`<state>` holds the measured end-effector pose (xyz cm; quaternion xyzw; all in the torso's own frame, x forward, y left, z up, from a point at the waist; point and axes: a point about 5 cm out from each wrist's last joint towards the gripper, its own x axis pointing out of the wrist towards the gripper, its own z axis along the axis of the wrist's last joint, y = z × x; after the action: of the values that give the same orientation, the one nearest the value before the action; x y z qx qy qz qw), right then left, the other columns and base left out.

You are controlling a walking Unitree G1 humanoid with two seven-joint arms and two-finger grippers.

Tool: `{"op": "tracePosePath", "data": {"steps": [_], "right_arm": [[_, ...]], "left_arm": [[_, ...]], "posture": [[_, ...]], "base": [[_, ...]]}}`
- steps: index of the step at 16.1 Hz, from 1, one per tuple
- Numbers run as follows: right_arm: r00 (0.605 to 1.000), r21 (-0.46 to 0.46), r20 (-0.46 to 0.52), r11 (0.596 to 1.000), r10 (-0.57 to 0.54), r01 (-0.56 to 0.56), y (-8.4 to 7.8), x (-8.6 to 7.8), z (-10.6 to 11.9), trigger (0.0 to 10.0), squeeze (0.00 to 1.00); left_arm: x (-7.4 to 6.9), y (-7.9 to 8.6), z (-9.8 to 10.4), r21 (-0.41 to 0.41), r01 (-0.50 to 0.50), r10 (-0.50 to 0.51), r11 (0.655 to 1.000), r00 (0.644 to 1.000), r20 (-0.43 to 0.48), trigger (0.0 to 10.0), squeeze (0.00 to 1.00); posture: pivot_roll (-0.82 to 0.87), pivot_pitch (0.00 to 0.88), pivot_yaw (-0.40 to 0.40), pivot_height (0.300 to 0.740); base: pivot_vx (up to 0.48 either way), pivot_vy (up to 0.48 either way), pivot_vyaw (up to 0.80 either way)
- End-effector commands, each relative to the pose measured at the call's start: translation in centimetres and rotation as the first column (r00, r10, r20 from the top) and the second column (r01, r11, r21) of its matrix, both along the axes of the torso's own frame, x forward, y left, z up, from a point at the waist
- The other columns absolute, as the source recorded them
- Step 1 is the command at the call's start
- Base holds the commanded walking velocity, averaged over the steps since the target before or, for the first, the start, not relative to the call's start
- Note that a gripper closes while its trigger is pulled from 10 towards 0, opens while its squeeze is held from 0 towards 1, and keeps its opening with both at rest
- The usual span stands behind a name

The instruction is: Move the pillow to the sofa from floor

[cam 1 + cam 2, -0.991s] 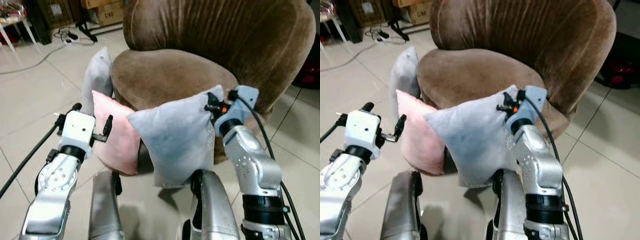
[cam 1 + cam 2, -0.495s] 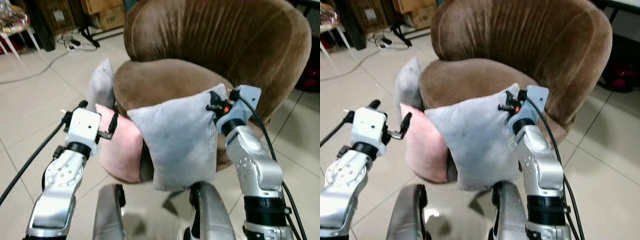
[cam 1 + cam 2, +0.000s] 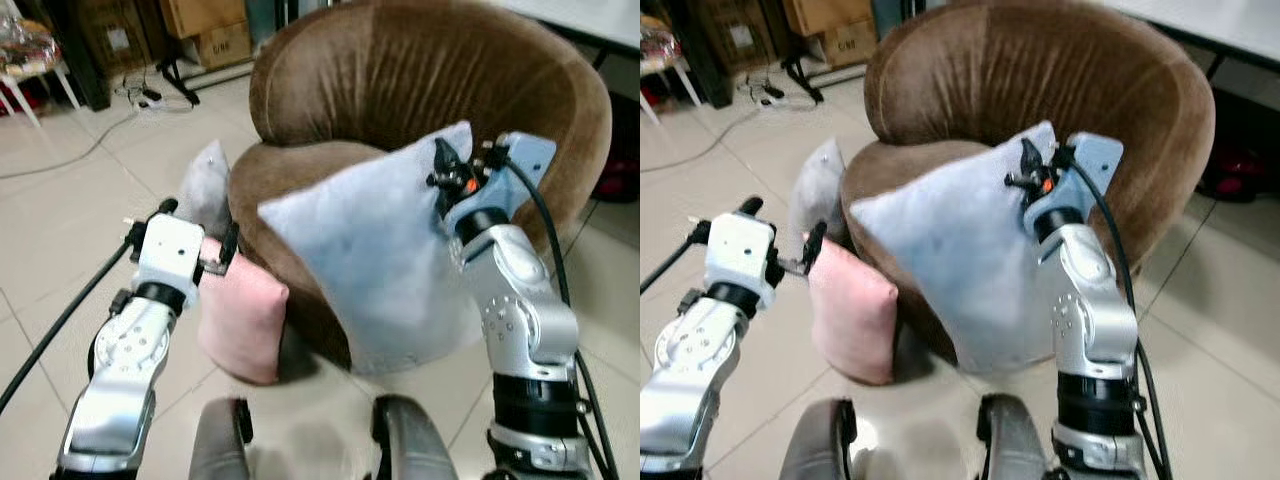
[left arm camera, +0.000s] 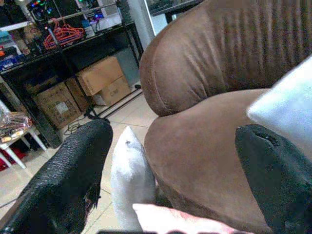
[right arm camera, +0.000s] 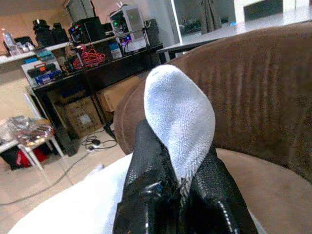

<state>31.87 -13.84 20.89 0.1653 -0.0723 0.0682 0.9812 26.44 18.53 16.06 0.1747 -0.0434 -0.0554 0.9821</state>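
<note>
The left claw (image 4: pixel 170 161) is spread open above a pink cushion (image 3: pixel 240 315) on the floor. The right claw (image 5: pixel 178 183) pinches a corner of the light blue pillow (image 3: pixel 375 260), held up against the brown sofa (image 3: pixel 430 90).

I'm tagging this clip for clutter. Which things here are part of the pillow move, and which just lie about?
Job: right gripper pinching the light blue pillow by a corner; brown sofa.
Lying about: pink pillow, grey pillow, cardboard boxes, open left gripper.

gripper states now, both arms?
Left gripper: open, holding nothing.
Right gripper: shut on a corner of the light blue pillow.
</note>
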Motion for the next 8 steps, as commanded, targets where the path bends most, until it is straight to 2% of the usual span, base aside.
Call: {"op": "tracePosePath", "data": {"steps": [1,2,3,4,6,8], "right_arm": [[0.998,0.024,0.055,1.000,-0.014,0.012,-0.2,0.1,1.3,10.0,0.00],[0.999,0.032,0.049,0.999,-0.018,0.016,-0.2,0.1,1.3,10.0,0.00],[0.999,0.106,0.039,0.994,-0.010,0.006,-0.2,0.1,1.3,10.0,0.00],[0.999,0.235,-0.001,0.971,0.038,-0.037,0.2,0.1,0.9,10.0,0.00],[0.998,0.254,-0.043,0.966,0.050,-0.038,0.0,-0.2,-0.4,10.0,0.00],[0.993,0.245,-0.119,0.969,0.008,0.022,-1.0,-0.7,-3.0,10.0,0.00]], "left_arm": [[0.1,0.1,0.1,0.007,-0.006,0.006,1.000,1.000,0.008,10.0,0.00],[0.2,0.1,0.1,0.008,-0.003,0.003,1.000,1.000,0.009,10.0,0.00],[0.2,-0.1,0.2,0.017,0.007,-0.007,1.000,1.000,0.013,10.0,0.00],[0.2,-0.1,0.3,0.020,0.011,-0.011,1.000,1.000,0.017,10.0,0.00],[0.1,-0.1,0.3,0.017,0.010,-0.010,1.000,1.000,0.019,10.0,0.00],[-0.4,0.1,0.1,0.019,0.005,-0.005,1.000,1.000,0.008,10.0,0.00]], "posture": [[0.00,0.000,-0.044,0.683],[0.00,0.000,-0.044,0.688],[0.00,0.000,-0.037,0.697],[0.00,0.000,-0.037,0.712],[-0.01,0.000,-0.025,0.726],[0.00,0.000,-0.026,0.740]], "base": [[0.000,0.000,0.00],[0.000,0.000,0.00],[0.000,0.000,0.00],[0.000,0.000,0.00],[0.000,0.000,0.00],[0.000,0.000,0.00]]}}
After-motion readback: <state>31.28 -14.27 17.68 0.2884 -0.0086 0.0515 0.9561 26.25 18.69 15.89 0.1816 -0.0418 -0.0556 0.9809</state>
